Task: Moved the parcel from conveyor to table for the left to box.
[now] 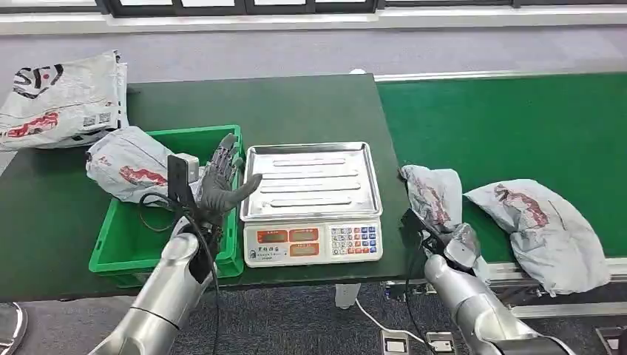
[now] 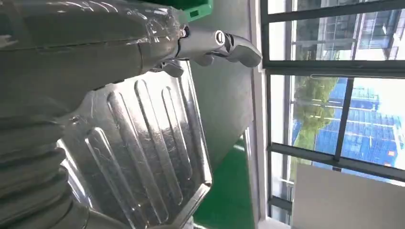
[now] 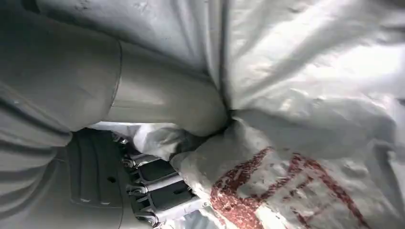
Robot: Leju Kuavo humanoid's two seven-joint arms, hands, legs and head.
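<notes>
Head view: The right hand [image 1: 452,244] grasps a grey parcel [image 1: 436,196] with red print at the near edge of the green conveyor [image 1: 503,126], just beside the dark green table [image 1: 296,103]. The parcel's lower end is bunched in the hand. A second parcel [image 1: 543,229] lies on the conveyor to the right of the held one, close to it. The left hand [image 1: 222,181] is raised above the right wall of the green crate [image 1: 122,251], fingers spread, holding nothing. A parcel in the crate [image 1: 129,166] leans over the crate's far left corner. A large printed bag [image 1: 63,100] lies at the table's far left. A weighing scale [image 1: 312,244] with a steel pan [image 1: 310,181] stands between the crate and the conveyor.

Left wrist view: The left hand [image 2: 71,43] is released, its fingers extended above the ribbed steel pan [image 2: 143,152]. A corner of the green crate [image 2: 193,7] and windows [image 2: 334,95] appear beyond.

Right wrist view: The right hand [image 3: 143,143] clamps the grey parcel [image 3: 310,119]; the thick thumb presses into a fold of the wrapping, and the darker fingers [image 3: 157,191] lie against its underside beside the red print.
</notes>
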